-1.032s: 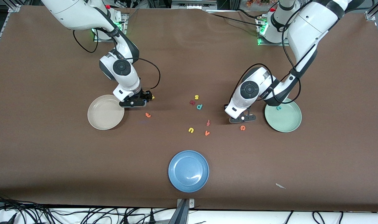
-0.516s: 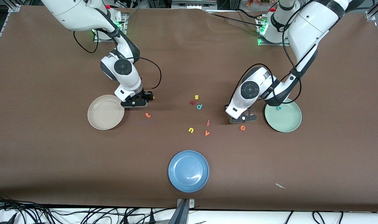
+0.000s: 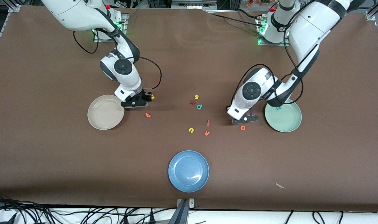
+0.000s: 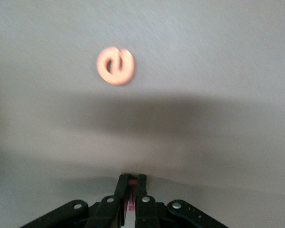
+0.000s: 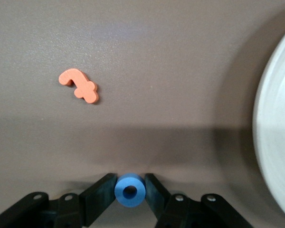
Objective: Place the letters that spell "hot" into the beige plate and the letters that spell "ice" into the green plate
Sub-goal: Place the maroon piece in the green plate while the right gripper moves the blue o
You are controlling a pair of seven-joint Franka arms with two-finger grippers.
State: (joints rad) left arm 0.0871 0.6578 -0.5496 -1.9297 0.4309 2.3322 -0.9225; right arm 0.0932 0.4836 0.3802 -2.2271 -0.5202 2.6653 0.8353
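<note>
Both arms reach down from their bases, wrists bent low over the worktop. The left gripper (image 4: 131, 183) is pinched tight; the right gripper (image 5: 129, 189) clamps a small ring.

Front view: even overhead light, bright, brown surface (image 3: 52, 149) matte. Small white glare patch on blue plate (image 3: 188, 171), lower centre of frame. Soft short shadows under both arms. Green indicator glow at the bases, top of frame.

Left wrist view: washed out, surface pale grey; orange e (image 4: 115, 66) soft, out of focus. Broad dark shadow band mid-frame.

Right wrist view: sharper; orange t (image 5: 79, 85) crisp, shadow band across lower half.
</note>
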